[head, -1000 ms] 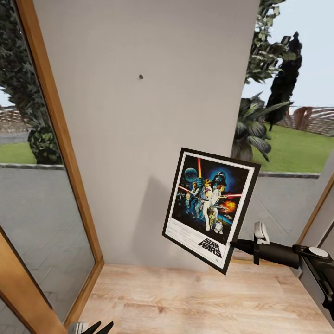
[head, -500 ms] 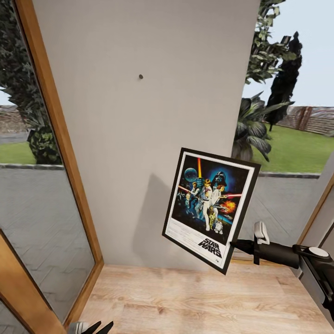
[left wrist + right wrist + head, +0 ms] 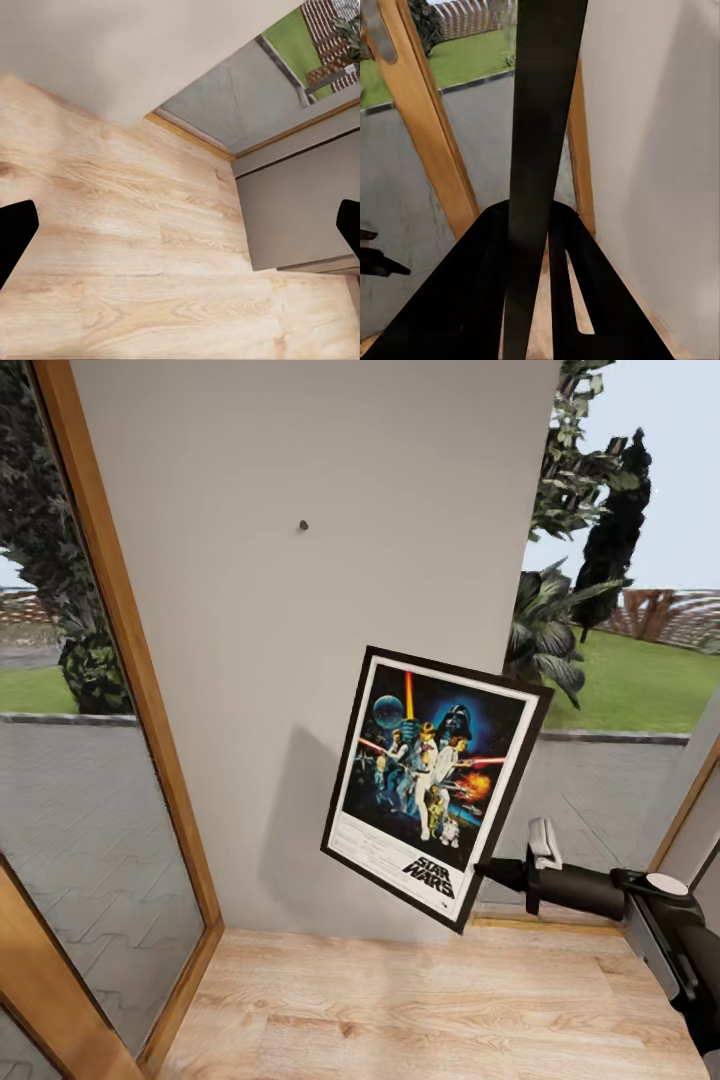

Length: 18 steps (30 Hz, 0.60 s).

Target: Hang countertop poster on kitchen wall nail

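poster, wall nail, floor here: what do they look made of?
Poster: looks like printed paper or card, white border, in a thin rigid black frame, plastic or painted wood; it stays flat though the right gripper holds only its edge.
Wall nail: small dark head, probably metal; too small to be sure.
Floor: pale wood planks or laminate, visible grain, low sheen.

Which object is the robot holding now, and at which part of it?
The right pincer holds the poster by its frame edge near the lower right corner. The left pincer is open and holds nothing.
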Tool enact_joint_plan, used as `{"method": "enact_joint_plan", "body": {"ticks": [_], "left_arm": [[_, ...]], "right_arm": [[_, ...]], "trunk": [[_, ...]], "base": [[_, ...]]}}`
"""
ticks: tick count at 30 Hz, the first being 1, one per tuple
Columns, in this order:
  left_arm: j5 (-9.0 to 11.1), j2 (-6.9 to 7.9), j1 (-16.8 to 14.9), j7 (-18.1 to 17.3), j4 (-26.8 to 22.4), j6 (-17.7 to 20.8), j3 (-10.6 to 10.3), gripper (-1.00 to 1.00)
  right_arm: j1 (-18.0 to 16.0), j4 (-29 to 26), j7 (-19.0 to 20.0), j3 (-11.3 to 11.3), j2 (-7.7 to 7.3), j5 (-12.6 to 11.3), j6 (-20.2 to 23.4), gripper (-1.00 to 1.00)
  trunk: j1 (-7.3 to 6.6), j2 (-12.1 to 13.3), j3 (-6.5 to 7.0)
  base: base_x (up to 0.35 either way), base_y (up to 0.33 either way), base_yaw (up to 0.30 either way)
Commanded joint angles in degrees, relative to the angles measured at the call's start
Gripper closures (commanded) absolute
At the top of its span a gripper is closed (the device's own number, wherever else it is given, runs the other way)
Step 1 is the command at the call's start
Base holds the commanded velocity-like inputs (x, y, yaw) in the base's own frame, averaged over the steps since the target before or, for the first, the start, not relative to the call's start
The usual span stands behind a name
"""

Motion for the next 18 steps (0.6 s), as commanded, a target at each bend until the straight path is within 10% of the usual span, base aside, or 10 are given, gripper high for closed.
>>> {"method": "enact_joint_plan", "body": {"ticks": [1,9,11,18], "left_arm": [[0.2,0.13,-0.1,-0.1,0.6,-0.4,-0.1,-1.00],[0.1,0.08,0.0,-0.1,0.8,-0.4,-0.2,-1.00],[0.0,0.07,-0.1,-0.1,0.9,-0.3,-0.2,-1.00],[-0.1,0.06,0.0,-0.1,0.9,-0.3,-0.3,-1.00]], "right_arm": [[-1.9,-4.3,0.3,0.0,0.93,-0.3,6.1,1.00],[-12.2,-5.0,0.1,3.3,3.72,0.4,14.2,1.00],[-22.1,-4.9,-3.9,9.0,5.06,1.1,22.5,1.00],[-37.8,-0.9,-7.6,17.8,5.44,1.7,31.2,1.00]], "trunk": [[0.03,-0.1,-0.09],[0.03,-0.1,-0.09],[0.03,-0.1,-0.09],[0.03,-0.1,-0.09]], "base": [[0.000,0.000,0.000],[0.000,0.000,0.000],[0.000,0.000,0.000],[0.000,0.000,0.000]]}}
